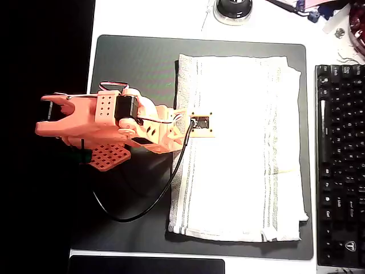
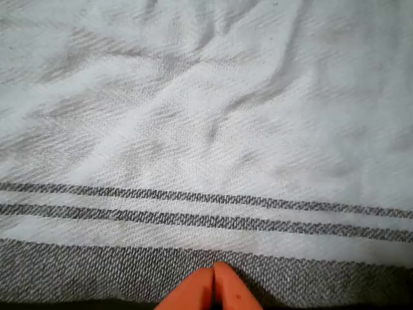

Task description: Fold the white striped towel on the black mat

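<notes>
The white striped towel [image 1: 239, 148] lies spread flat on the black mat [image 1: 134, 63], covering the mat's right half, with grey stripe bands along its left and right sides. My orange arm [image 1: 114, 125] reaches in from the left, and its wrist sits over the towel's left edge at mid height. In the wrist view the towel [image 2: 206, 116] is close and slightly rumpled, its grey edge band at the bottom. My gripper [image 2: 213, 287] is shut, tips pressed together right at that edge band. No cloth shows between the tips.
A black keyboard [image 1: 342, 165] lies right of the mat. A black cable [image 1: 137, 211] loops from the arm across the mat's left half. A round dark object [image 1: 232, 8] and small clutter [image 1: 342, 17] sit beyond the far edge.
</notes>
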